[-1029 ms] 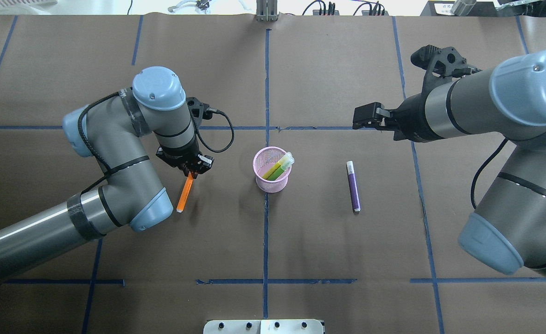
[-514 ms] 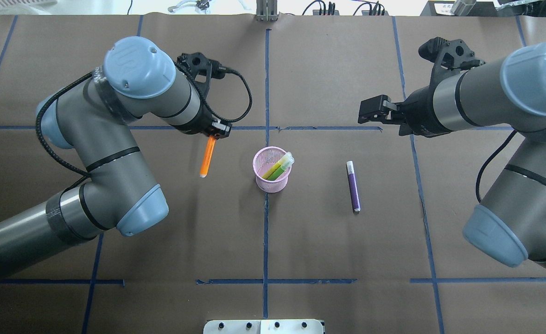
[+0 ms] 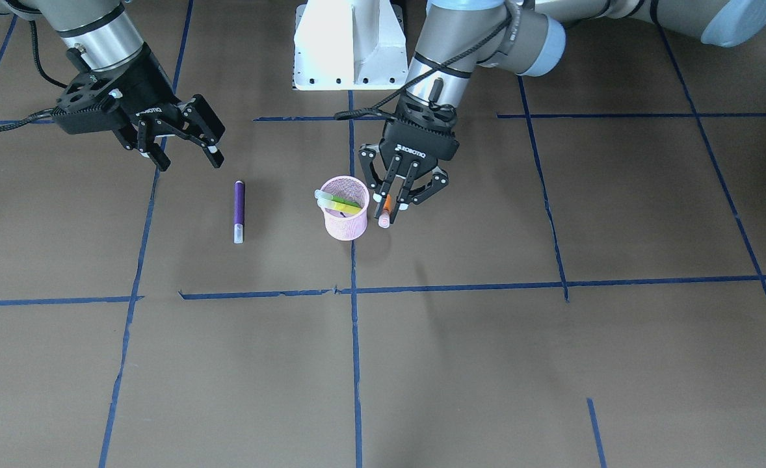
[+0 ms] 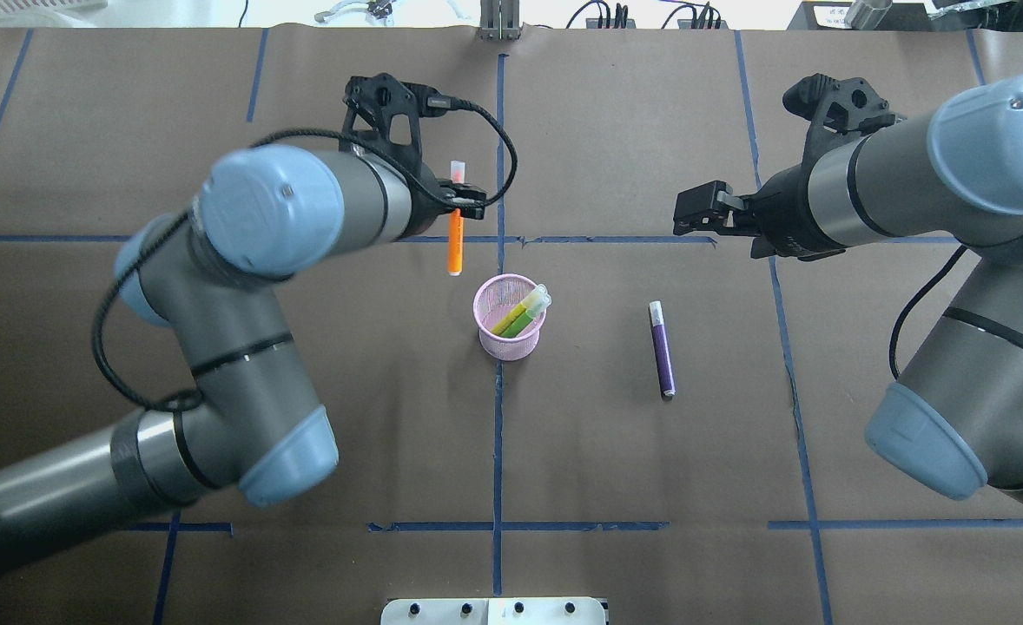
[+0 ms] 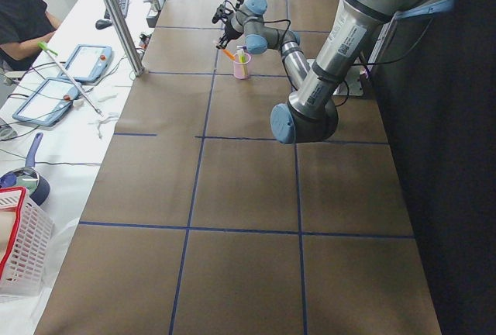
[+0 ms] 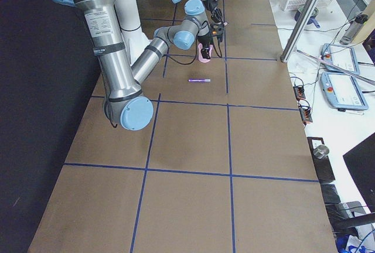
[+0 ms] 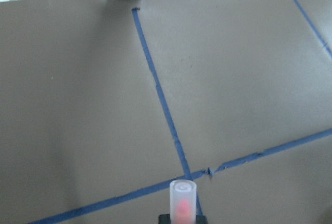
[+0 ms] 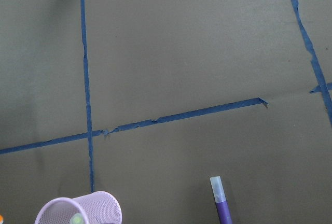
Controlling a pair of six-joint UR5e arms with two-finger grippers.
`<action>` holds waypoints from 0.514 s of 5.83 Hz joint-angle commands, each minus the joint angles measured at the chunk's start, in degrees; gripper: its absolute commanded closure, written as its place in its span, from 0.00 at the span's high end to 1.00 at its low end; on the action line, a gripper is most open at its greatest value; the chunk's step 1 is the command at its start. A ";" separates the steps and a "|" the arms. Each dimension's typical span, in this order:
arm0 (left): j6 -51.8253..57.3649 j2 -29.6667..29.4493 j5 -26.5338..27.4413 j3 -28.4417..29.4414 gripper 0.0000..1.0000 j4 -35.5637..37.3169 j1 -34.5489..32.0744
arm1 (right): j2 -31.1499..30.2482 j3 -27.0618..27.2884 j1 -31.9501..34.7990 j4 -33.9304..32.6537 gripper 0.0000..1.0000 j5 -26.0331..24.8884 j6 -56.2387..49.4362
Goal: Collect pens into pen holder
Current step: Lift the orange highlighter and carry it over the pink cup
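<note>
The pink mesh pen holder [image 4: 510,340] stands at the table's centre, also in the front view [image 3: 346,226] and the right wrist view [image 8: 78,212]. A green pen [image 4: 522,319] and a yellow-green one lean inside it. My left gripper [image 4: 459,207] is shut on the orange pen [image 4: 455,247] and holds it tilted in the air, just beside the holder [image 3: 386,207]. Its pale cap [image 7: 182,202] shows in the left wrist view. The purple pen [image 4: 662,349] lies flat on the table to the holder's right [image 3: 239,208]. My right gripper [image 3: 188,158] hovers open and empty beyond it.
Blue tape lines [image 4: 499,156] cross the brown table cover. The white robot base [image 3: 350,45] stands in front of the holder. A metal plate [image 4: 494,610] sits at the near edge. Tablets [image 5: 46,98], a white basket [image 5: 19,250] and an operator are beside the table.
My left gripper has lifted the orange pen off the table and carried it right and away, to just beside the holder, turning it to point away. My right arm barely shifted.
</note>
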 commanded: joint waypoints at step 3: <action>-1.61 0.43 16.42 1.05 0.00 -6.00 8.81 | 0.03 -0.70 -0.10 -0.05 1.00 0.00 0.01</action>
